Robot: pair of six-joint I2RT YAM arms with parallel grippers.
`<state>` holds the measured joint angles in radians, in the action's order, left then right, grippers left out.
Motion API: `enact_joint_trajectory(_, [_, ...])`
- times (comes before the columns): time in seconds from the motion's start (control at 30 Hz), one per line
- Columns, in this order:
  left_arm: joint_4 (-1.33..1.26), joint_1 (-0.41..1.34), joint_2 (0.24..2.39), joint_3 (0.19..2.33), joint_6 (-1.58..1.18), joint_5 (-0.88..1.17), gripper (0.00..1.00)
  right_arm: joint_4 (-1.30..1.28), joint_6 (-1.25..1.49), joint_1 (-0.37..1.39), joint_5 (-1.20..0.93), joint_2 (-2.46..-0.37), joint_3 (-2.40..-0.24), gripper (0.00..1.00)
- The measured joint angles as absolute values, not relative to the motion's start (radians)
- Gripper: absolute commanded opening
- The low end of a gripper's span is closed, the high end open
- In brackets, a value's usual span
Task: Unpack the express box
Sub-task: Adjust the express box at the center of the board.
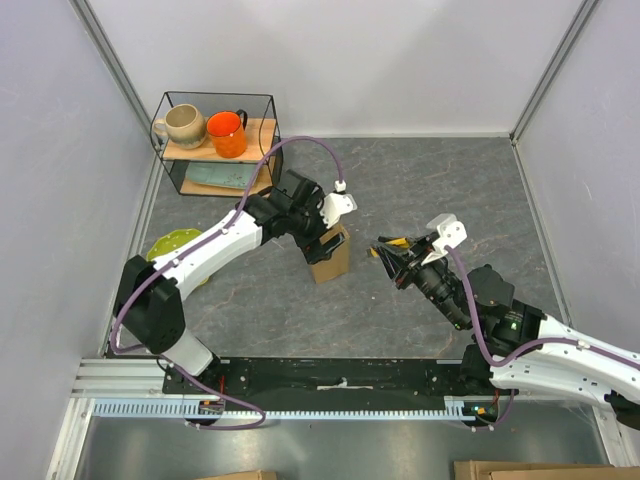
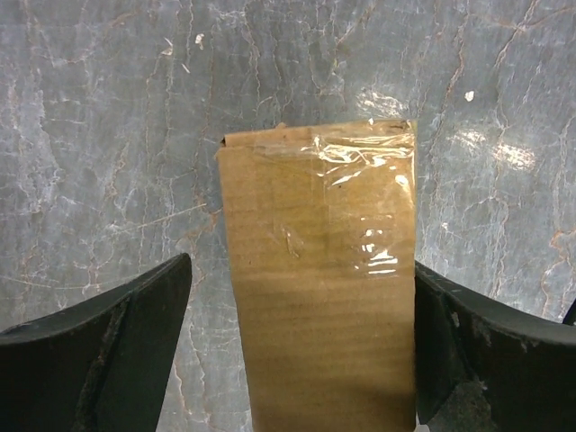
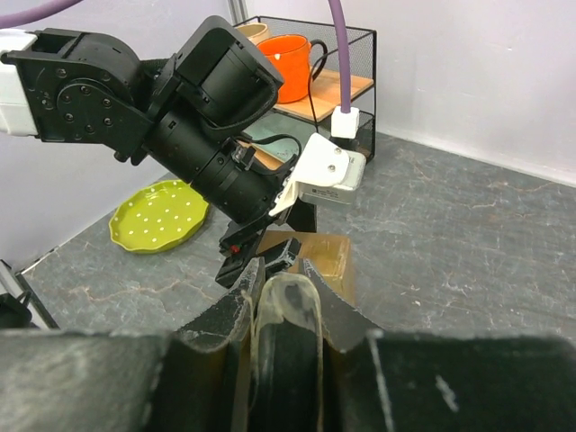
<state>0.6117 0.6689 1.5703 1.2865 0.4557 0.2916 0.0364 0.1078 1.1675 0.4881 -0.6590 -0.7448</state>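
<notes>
The express box [image 1: 331,256] is a brown cardboard box with clear tape, standing on end on the grey table. In the left wrist view the box [image 2: 319,288] fills the space between my black fingers. My left gripper [image 1: 326,238] is open and straddles its top; the right finger [image 2: 468,351] lies against the box and the left finger [image 2: 117,351] stands a little apart. My right gripper [image 1: 398,264] hovers to the right of the box, shut on a yellow-and-black tool [image 3: 288,310]. Beyond that tool I see the box [image 3: 328,256] under the left arm.
A green plate [image 1: 168,247] lies at the left edge, beside the left arm. A wire rack [image 1: 215,150] at the back left holds a beige mug [image 1: 183,125] and an orange mug [image 1: 227,133]. Cardboard boxes [image 1: 520,470] sit below the table's near edge.
</notes>
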Motion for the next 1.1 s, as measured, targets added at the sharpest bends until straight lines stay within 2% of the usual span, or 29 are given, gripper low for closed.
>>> enact_joint_trajectory(0.03, [0.612,0.668,1.575,1.287,0.459,0.295,0.84,0.037,0.107,1.168,0.491,-0.658,-0.743,0.0])
enact_joint_trajectory(0.07, [0.612,0.666,1.58,1.287,0.463,0.299,0.69,0.038,0.107,1.168,0.493,-0.658,-0.74,0.0])
enact_joint_trajectory(0.13, [0.616,0.659,1.596,1.29,0.467,0.311,0.57,0.044,0.103,1.168,0.496,-0.657,-0.734,0.0])
enact_joint_trajectory(0.17, [0.622,0.653,1.61,1.296,0.475,0.323,0.44,0.05,0.102,1.168,0.5,-0.658,-0.729,0.0])
enact_joint_trajectory(0.2, [0.629,0.644,1.629,1.306,0.477,0.343,0.35,0.054,0.099,1.168,0.505,-0.659,-0.723,0.0])
enact_joint_trajectory(0.23, [0.631,0.636,1.642,1.316,0.477,0.36,0.21,0.061,0.097,1.168,0.511,-0.664,-0.717,0.0])
enact_joint_trajectory(0.3, [0.634,0.612,1.659,1.335,0.479,0.388,0.16,0.083,0.09,1.168,0.529,-0.678,-0.702,0.0])
enact_joint_trajectory(0.5, [0.662,0.526,1.708,1.377,0.482,0.516,0.15,0.239,0.032,1.168,0.592,-0.767,-0.621,0.0])
enact_joint_trajectory(0.77, [0.813,0.412,1.878,1.551,0.547,0.746,0.15,0.55,-0.108,1.164,0.653,-1.061,-0.579,0.0])
enact_joint_trajectory(1.1, [0.954,0.402,1.918,1.551,0.631,0.886,0.15,0.868,-0.192,1.096,0.643,-1.216,-0.579,0.0])
